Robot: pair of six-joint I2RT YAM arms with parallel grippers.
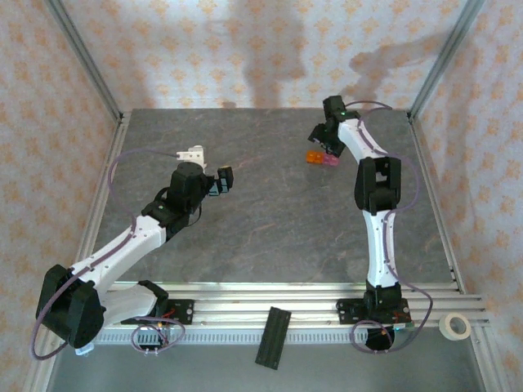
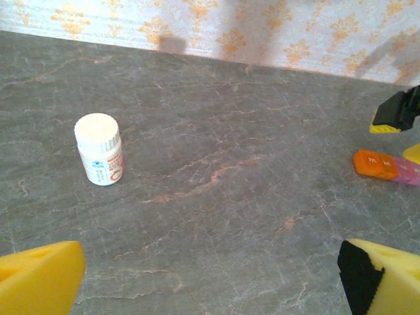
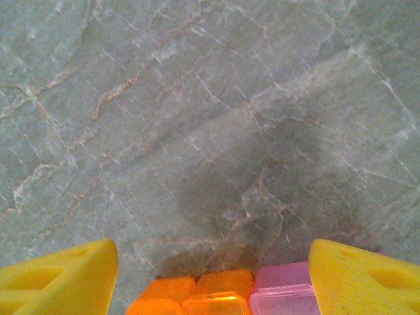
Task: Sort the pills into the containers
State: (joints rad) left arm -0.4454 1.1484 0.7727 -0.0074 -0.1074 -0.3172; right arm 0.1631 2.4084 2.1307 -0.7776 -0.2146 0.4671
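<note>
The containers (image 1: pixel 321 158), a short strip of two orange and two pink translucent compartments, lie on the grey table at the back right. They also lie at the right edge of the left wrist view, containers (image 2: pixel 387 166). My right gripper (image 1: pixel 327 137) hangs open just over them. In the right wrist view its yellow fingers (image 3: pixel 367 275) flank the containers (image 3: pixel 223 295), the right one against the pink end, the left one a little clear of the orange end. My left gripper (image 1: pixel 222 180) is open wide over bare table, near a white pill bottle (image 2: pixel 98 149). The pills are out of view.
The white bottle (image 1: pixel 194 153) stands upright at the left middle of the table. A tape roll (image 1: pixel 454 325) and a black bar (image 1: pixel 274 336) lie by the front rails. Metal frame posts and patterned walls close in the sides and back.
</note>
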